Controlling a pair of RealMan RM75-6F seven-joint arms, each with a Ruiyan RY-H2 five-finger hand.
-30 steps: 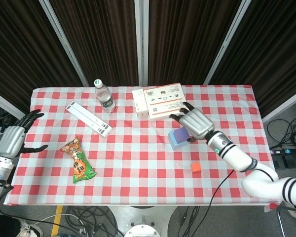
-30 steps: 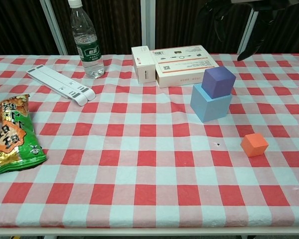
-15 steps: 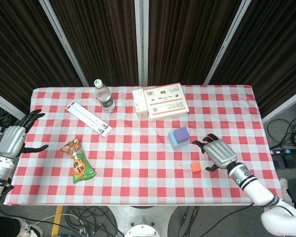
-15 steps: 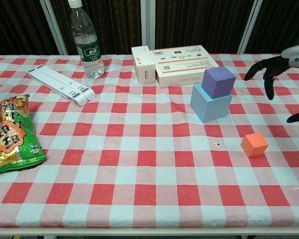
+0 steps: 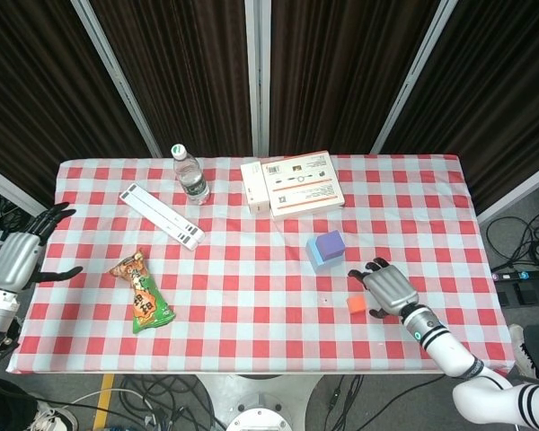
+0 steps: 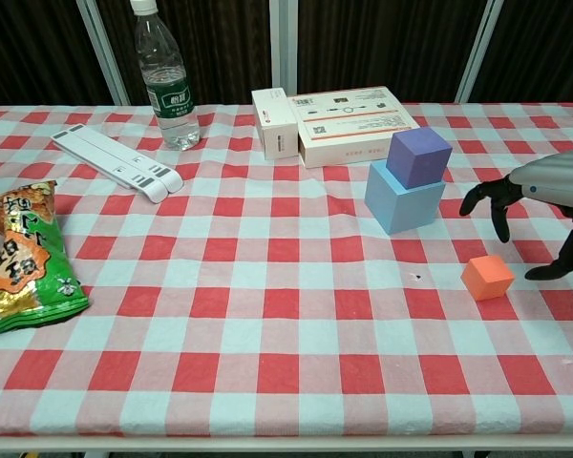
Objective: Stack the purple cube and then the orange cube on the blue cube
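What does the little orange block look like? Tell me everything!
The orange cube is small, plain and matte, with smooth faces. It sits alone on the checked tablecloth, turned a bit askew to the checks, in front of the blue and purple stack. The right hand hovers just beside it, fingers spread, not touching.

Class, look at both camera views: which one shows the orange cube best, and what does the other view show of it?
The chest view shows the orange cube best: it is closer, three of its faces are plain, and the gap to the right hand is clear. The head view shows it from above as a small orange square beside that hand.
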